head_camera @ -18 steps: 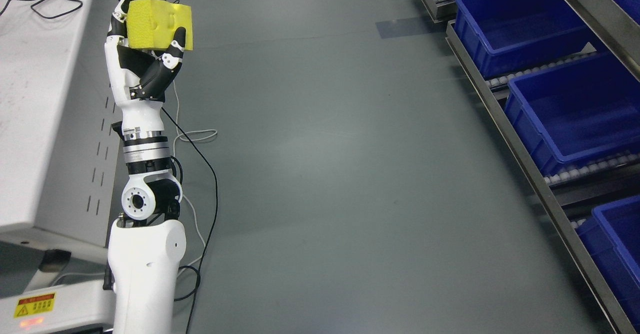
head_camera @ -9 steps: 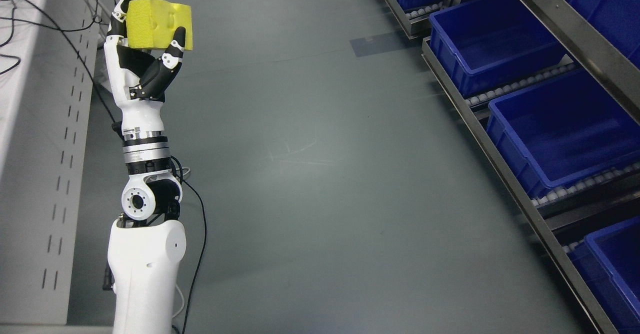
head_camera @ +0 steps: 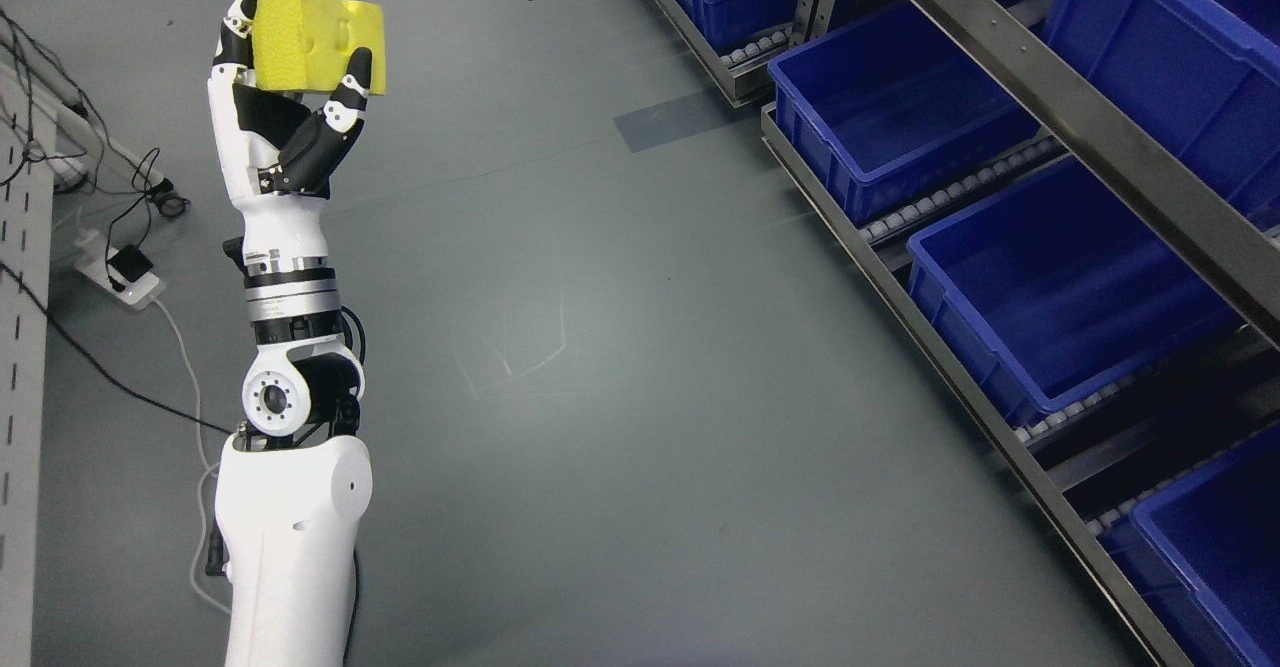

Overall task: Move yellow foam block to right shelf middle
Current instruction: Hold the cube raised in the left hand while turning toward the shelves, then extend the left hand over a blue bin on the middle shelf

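The whole view swings: the shelf (head_camera: 1010,197) with its blue bins (head_camera: 890,117) now sits further left and fills more of the frame, while the white table at the left slides almost out, uncovering a power strip (head_camera: 125,277) and cables on the floor (head_camera: 620,367).

Bright, even overhead light fills the scene. Pale glare streaks the grey floor (head_camera: 520,347). Focus is sharp, shadows soft and faint.
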